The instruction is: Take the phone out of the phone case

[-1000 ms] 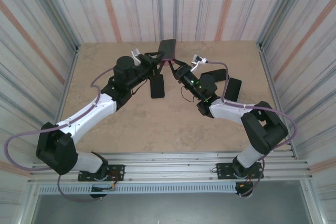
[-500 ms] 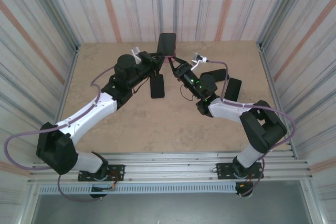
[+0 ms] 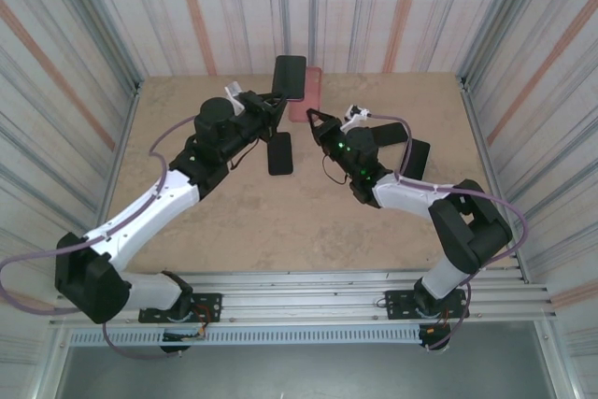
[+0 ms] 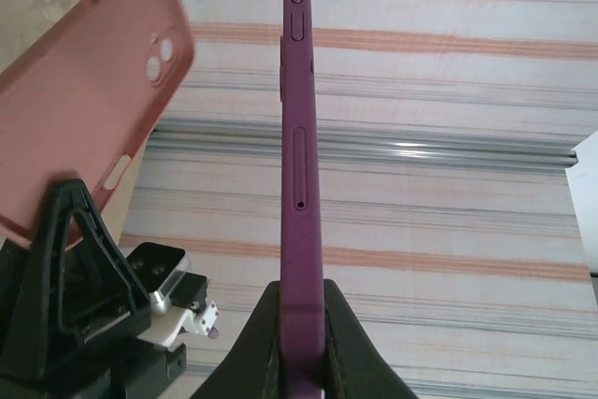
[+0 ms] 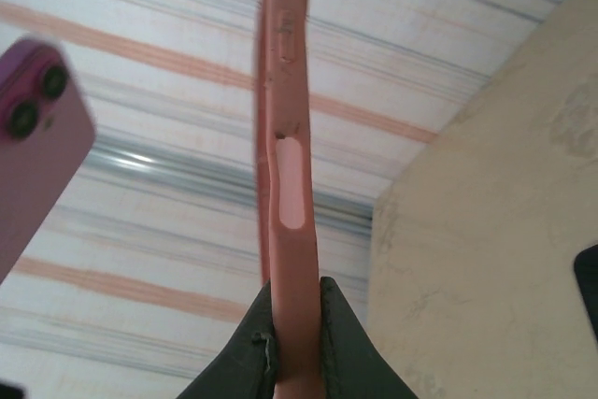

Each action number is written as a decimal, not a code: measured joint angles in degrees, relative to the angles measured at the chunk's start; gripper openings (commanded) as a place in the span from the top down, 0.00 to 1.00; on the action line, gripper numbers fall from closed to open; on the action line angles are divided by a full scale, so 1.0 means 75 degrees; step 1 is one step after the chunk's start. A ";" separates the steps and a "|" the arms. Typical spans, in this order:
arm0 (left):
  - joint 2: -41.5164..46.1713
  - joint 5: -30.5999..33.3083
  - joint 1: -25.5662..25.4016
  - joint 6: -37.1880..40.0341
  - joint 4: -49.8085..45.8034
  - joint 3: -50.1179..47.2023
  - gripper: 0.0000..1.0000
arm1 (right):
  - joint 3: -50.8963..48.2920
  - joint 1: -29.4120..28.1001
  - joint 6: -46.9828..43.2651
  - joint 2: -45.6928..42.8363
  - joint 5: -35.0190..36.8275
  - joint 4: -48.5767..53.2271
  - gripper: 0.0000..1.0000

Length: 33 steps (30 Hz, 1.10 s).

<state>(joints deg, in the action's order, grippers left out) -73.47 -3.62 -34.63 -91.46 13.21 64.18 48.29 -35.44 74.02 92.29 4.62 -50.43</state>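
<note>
The purple phone (image 4: 299,184) stands edge-on between the pads of my left gripper (image 4: 301,324), which is shut on its lower end. From above, the phone (image 3: 290,78) shows its dark face, held up over the far middle of the table by the left gripper (image 3: 278,98). The pink phone case (image 5: 285,165) is pinched edge-on in my right gripper (image 5: 294,324), also shut. The case (image 3: 306,106) hangs just right of and below the phone, apart from it, with the right gripper (image 3: 316,120) at its lower edge. The case (image 4: 84,128) is empty, its camera cut-outs showing.
A black slab (image 3: 280,153) lies flat on the beige table (image 3: 280,221) under the left wrist. Two more dark slabs (image 3: 416,158) (image 3: 384,133) lie at the right. Corrugated striped walls (image 3: 84,63) close in on three sides.
The left gripper closed on the phone and drew it up and to the left, out of the pink case. The case stayed in the right gripper and now stands apart from the phone.
</note>
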 measured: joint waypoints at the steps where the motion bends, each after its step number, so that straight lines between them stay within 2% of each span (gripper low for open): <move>1: 0.0143 0.0090 0.0000 0.0047 -0.0064 -0.0052 1.00 | 0.0017 0.0082 0.0006 0.0003 -0.0029 0.0052 1.00; 6: 0.0769 0.0020 0.0379 0.0414 -0.0213 -0.0525 1.00 | 0.0364 0.0487 0.0020 0.0201 -0.0484 0.0163 1.00; 13: 0.0822 -0.0912 0.1851 0.1262 -0.0315 -0.1314 1.00 | 0.0938 0.0778 0.0064 0.0781 -0.1230 0.0425 0.99; 19: 0.0731 -0.2110 0.3042 0.2057 0.0006 -0.2273 1.00 | 0.1218 0.0682 0.0134 0.1148 -0.1545 0.0857 0.99; 23: 0.0565 -0.2871 0.4130 0.2372 0.0589 -0.3325 1.00 | 0.1402 0.0221 0.0172 0.1367 -0.1393 0.1186 0.99; 27: -0.0274 -0.3853 0.5292 0.2652 0.1174 -0.3824 1.00 | 0.1661 -0.0551 0.0219 0.1699 -0.0985 0.1489 0.99; 33: -0.1518 -0.4916 0.6225 0.3159 0.2247 -0.3917 1.00 | 0.2317 -0.1431 0.0306 0.2463 -0.0440 0.1784 0.99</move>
<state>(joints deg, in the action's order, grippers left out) -84.86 -40.49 12.05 -67.77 30.06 34.81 65.67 -46.17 76.31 110.76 1.32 -37.06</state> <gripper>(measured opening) 0.111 0.119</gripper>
